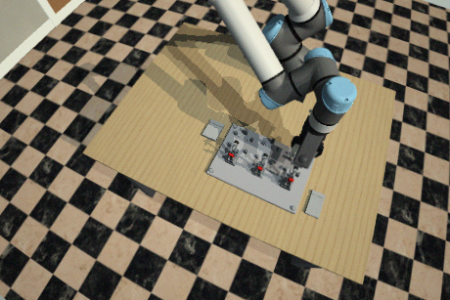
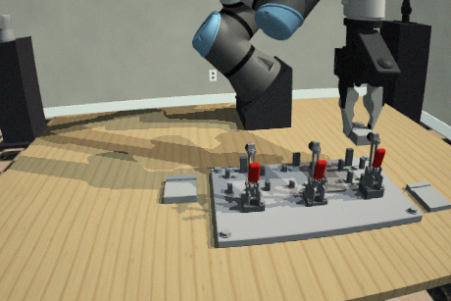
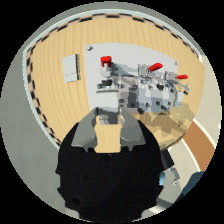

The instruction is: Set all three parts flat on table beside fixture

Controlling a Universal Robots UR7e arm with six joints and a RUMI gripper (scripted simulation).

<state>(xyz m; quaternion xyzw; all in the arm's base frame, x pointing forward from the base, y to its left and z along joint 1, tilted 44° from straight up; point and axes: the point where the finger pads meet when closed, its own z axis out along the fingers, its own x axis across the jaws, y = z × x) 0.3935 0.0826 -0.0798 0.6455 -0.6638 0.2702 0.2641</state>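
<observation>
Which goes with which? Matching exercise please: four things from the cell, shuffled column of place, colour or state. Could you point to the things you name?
Things
1. Claw [image 1: 299, 164] [image 2: 362, 133] [image 3: 108, 107]
2. Clamp handles [image 1: 260, 168] [image 2: 320, 170] [image 3: 156, 66]
3. Fixture plate [image 1: 251, 192] [image 2: 314, 226] [image 3: 120, 50]
4. Robot base block [image 2: 267, 114]

Places, colours, states
A. Flat on the table, a grey part lying on either side
B. Black, standing at the back of the table
C. Shut on the third grey part, above the table
D. Red, three in a row

Pairs
1-C
2-D
3-A
4-B
</observation>
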